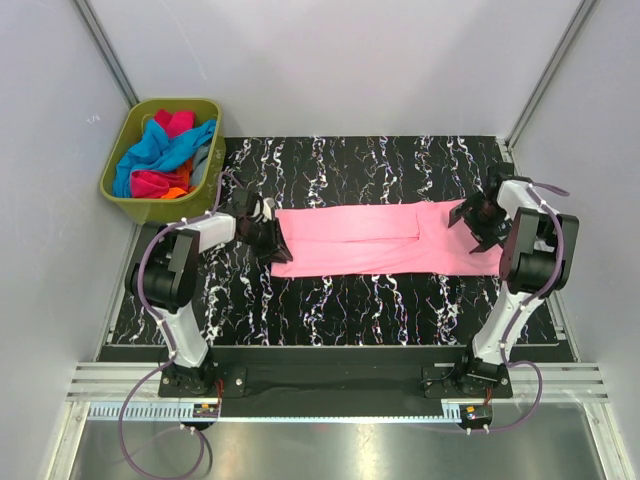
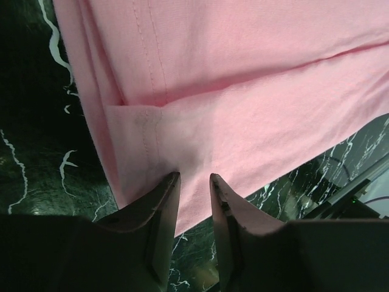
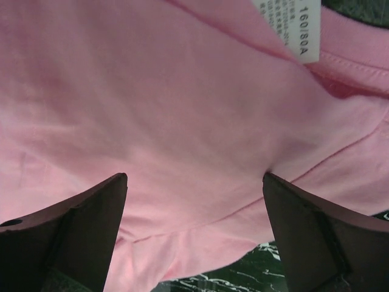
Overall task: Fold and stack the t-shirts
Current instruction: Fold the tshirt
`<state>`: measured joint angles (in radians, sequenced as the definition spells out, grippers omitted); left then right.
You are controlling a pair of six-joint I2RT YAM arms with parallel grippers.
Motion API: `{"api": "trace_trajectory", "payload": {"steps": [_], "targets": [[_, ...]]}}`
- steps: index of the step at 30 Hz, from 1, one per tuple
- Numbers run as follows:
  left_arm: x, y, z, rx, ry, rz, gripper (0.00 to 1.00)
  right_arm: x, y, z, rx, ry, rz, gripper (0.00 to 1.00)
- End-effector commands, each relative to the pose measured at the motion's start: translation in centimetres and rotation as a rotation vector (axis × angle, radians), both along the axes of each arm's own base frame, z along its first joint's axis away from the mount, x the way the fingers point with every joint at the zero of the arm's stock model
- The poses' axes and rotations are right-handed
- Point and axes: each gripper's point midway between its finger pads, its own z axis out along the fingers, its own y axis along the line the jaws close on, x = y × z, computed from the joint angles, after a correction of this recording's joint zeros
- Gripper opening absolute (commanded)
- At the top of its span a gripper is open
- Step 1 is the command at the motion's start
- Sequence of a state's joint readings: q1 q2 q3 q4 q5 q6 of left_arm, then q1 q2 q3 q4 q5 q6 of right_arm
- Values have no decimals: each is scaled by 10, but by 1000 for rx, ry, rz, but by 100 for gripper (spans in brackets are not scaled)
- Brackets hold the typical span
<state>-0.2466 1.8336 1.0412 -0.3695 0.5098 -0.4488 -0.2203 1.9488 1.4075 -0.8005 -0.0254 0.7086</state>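
Note:
A light pink t-shirt (image 1: 380, 240) lies folded into a long strip across the black marbled table. My left gripper (image 1: 268, 232) is at its left end. In the left wrist view its jaws (image 2: 194, 179) stand a narrow gap apart, low over the shirt's hem corner (image 2: 243, 73), with flat cloth and table showing between them. My right gripper (image 1: 470, 222) is at the shirt's right end. In the right wrist view it (image 3: 194, 176) is wide open just above the pink cloth (image 3: 182, 91), near the white size label (image 3: 298, 24). Neither holds cloth.
An olive-green bin (image 1: 150, 210) stands off the table's back left corner, holding a blue shirt (image 1: 165, 150), a magenta one (image 1: 175, 122), an orange one (image 1: 175, 192) and a grey one (image 1: 205, 160). Grey walls enclose the table (image 1: 350, 310).

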Motion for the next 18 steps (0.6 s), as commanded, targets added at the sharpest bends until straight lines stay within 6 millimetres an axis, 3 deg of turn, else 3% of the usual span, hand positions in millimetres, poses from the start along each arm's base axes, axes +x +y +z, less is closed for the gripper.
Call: {"api": "trace_trajectory", "payload": {"steps": [1, 4, 10, 14, 18], "targets": [[-29, 11, -31, 66, 112, 22, 35, 12, -17, -10, -85, -2, -62, 100], [-46, 12, -40, 59, 172, 30, 35, 12, -20, -26, -136, 40, -9, 100], [-76, 13, -50, 37, 272, 41, 35, 33, -31, -43, -226, 91, 111, 100], [-90, 9, -42, 31, 284, 39, 35, 79, -38, -33, -312, 34, 214, 100], [-110, -4, -42, 35, 311, 0, 35, 120, -31, -28, -366, -4, 356, 100]]}}
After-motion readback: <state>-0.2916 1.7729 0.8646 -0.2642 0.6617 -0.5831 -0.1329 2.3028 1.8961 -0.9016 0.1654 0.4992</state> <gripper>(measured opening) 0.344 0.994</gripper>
